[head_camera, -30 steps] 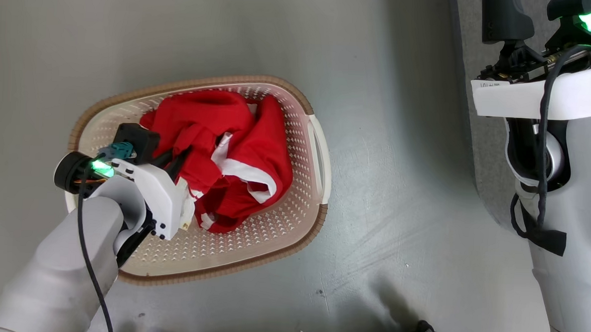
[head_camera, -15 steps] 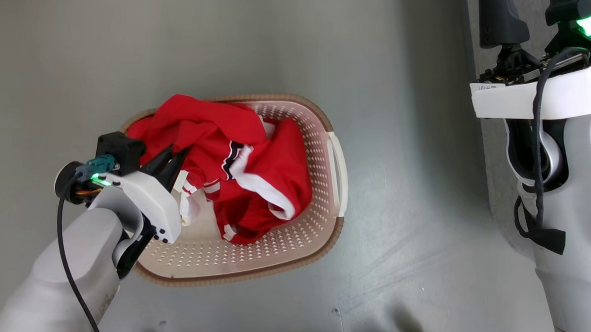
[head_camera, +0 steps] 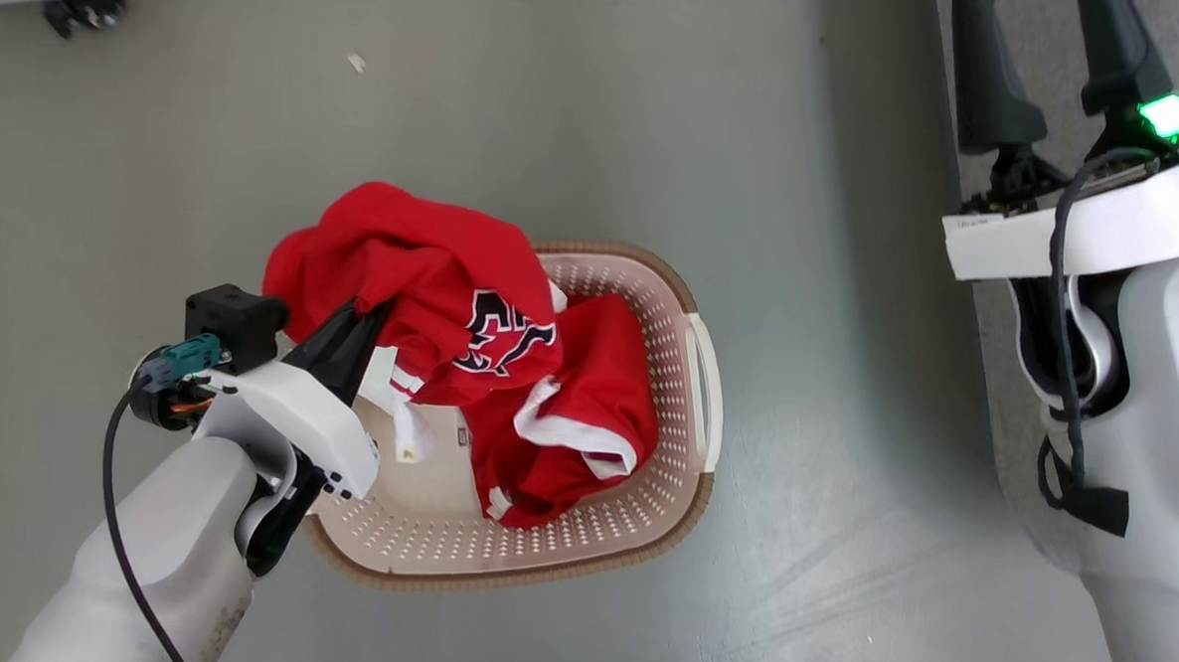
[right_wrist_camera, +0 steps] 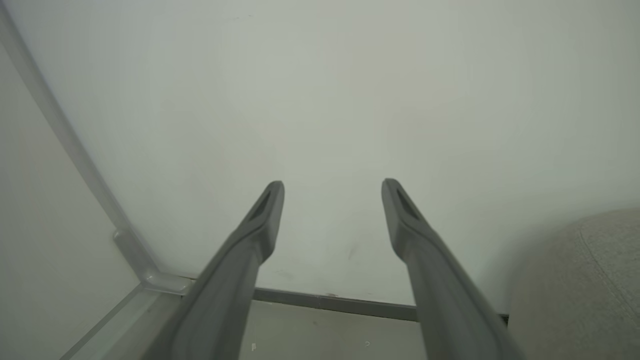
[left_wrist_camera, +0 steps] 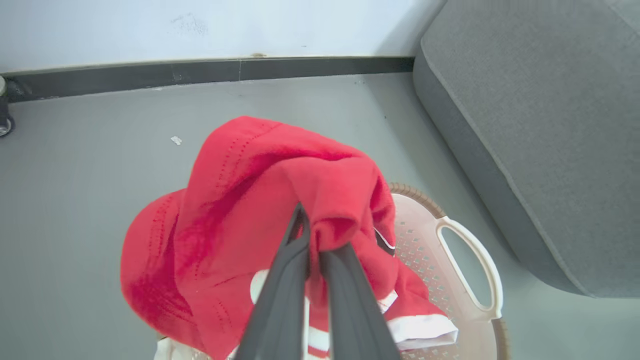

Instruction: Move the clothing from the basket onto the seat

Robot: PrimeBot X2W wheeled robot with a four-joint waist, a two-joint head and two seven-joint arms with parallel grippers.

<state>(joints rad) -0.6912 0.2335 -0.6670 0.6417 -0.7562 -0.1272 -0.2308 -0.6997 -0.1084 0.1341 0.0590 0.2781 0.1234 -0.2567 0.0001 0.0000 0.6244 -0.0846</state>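
Clothing [head_camera: 423, 264] in red with white trim sits partly in the basket [head_camera: 580, 540]. One garment with black lettering hangs pinched in the closed jaws of the left gripper [head_camera: 371, 317], raised over the basket's far-left rim, and another lies inside against its right wall. The right gripper [right_wrist_camera: 332, 192] is spread wide, holding nothing, near the grey seat [left_wrist_camera: 540, 125] on the basket's right.

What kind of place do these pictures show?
Probably a living room, or a test room set up like one. A grey sofa stands on a bare grey floor by a plain white wall, and a laundry basket with red clothes sits on the floor near the sofa.
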